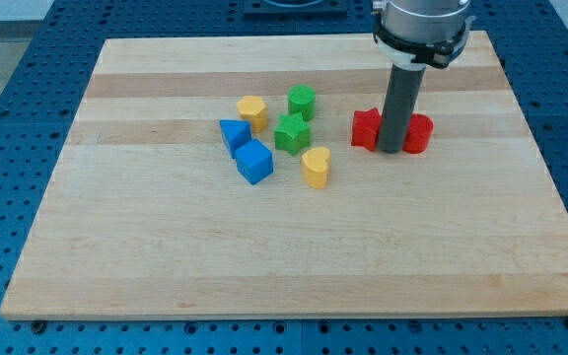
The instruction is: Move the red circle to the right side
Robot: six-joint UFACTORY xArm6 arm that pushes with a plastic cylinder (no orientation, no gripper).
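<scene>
Red circle (pixel 418 133), partly hidden, just right of my tip (pixel 390 151); no jaws on this rod.

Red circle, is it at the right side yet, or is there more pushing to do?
Partly done: the red circle already sits right of the board's middle, apart from the other blocks. In hand: my tip stands between it and the other red block, just left of the circle. Left: bare board remains to the view's right, so more pushing looks needed.
</scene>
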